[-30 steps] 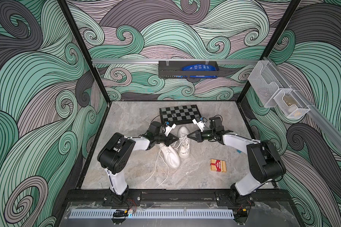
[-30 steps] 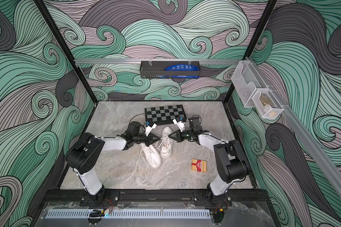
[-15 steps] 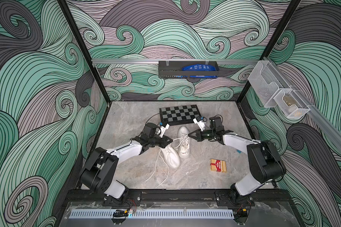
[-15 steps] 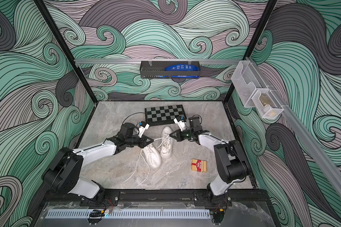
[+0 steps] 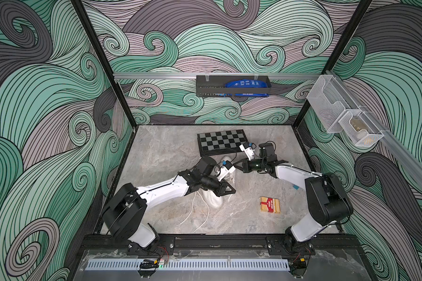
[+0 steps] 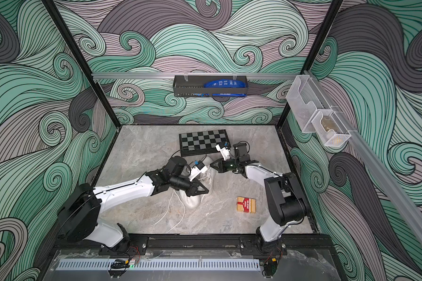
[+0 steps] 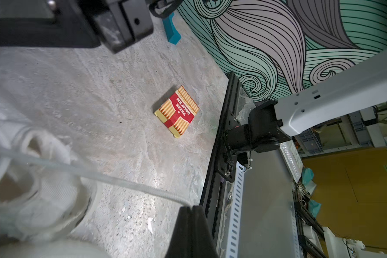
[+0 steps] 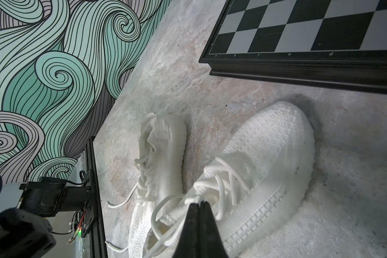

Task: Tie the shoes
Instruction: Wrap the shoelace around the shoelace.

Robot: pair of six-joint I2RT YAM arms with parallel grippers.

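Marble table [image 5: 161, 150] and chessboard [image 5: 221, 141] are unchanged. Both shoes [image 8: 266, 160] remain side by side at centre, between the arms. Since the earlier frames the left gripper [image 5: 233, 191] has swung over the nearer one, jaws closed, pinching a taut lace [image 7: 121, 181]. Opposite, the right gripper [image 5: 235, 166] stays closed, tips against the far shoe's laces; hold unconfirmed.

Pair of white knit sneakers [image 8: 266, 156], white-soled, laid side by side and touching, thin white laces [image 8: 232, 173] trailed loose.
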